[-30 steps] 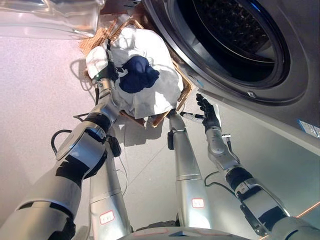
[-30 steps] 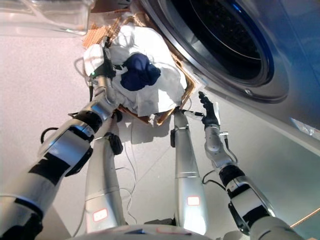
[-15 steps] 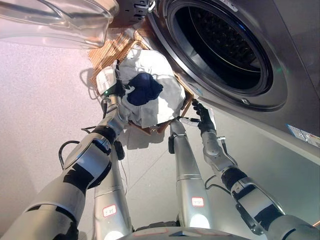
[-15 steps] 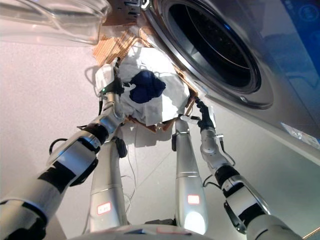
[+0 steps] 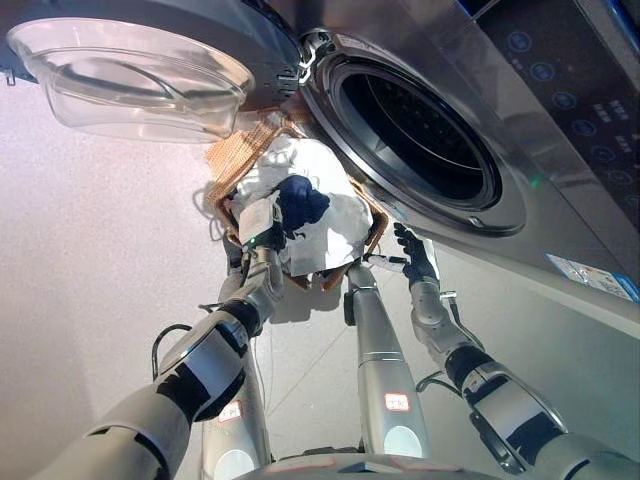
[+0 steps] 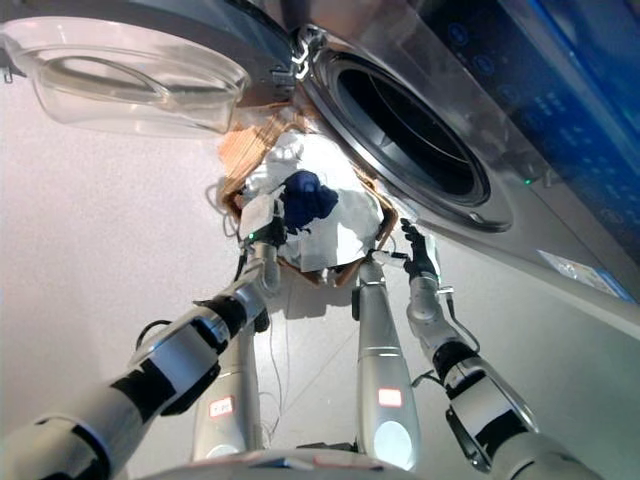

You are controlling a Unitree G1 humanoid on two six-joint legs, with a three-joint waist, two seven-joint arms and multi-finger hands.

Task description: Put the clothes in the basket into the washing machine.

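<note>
A wicker basket [image 5: 236,160] stands on the floor below the washing machine's open drum [image 5: 418,138]. It holds a white cloth [image 5: 335,215] with a dark blue garment [image 5: 300,200] on top. My left hand [image 5: 262,228] is at the basket's near left side, against the white cloth and just left of the blue garment; its fingers are hidden. My right hand [image 5: 414,260] is open with fingers spread, empty, by the basket's right corner under the drum's rim.
The washer's round glass door [image 5: 140,85] is swung open to the left, above the basket. The washer's grey front and its dark control panel [image 5: 565,70] fill the right side. Pale floor [image 5: 90,260] lies to the left.
The camera has moved, so more of the washer and its door shows. My left hand stays at the basket's left side by the blue garment. My right hand stays open by the basket's right corner.
</note>
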